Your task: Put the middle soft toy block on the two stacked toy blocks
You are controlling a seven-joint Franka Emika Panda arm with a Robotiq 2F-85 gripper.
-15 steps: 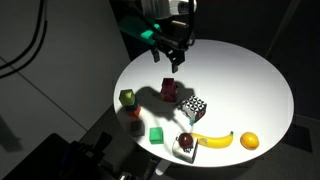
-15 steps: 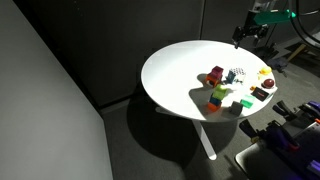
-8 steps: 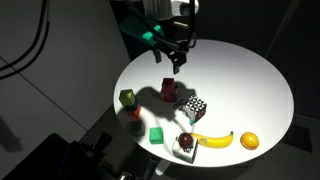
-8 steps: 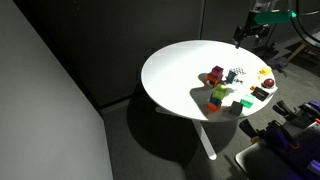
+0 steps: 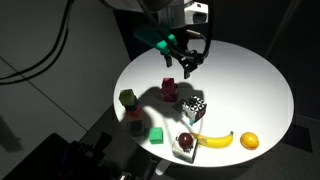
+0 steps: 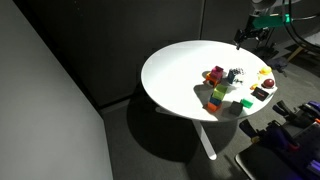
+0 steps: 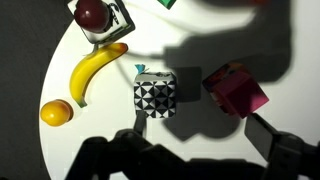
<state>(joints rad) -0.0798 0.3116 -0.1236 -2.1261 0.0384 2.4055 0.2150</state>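
The round white table [image 5: 250, 75] carries all items. The gripper [image 5: 187, 70] hovers above it, jaws spread and empty. The stacked blocks [image 5: 170, 91], pink on top, stand upright. The checkered block [image 7: 155, 96] rests on the table just beside the stack.

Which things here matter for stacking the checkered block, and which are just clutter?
Job: black-and-white checkered soft cube; magenta-pink cube stacked on a red cube; open gripper.
Clutter: yellow banana; orange round fruit; white block with a dark red round thing; plain green cube; green-topped block.
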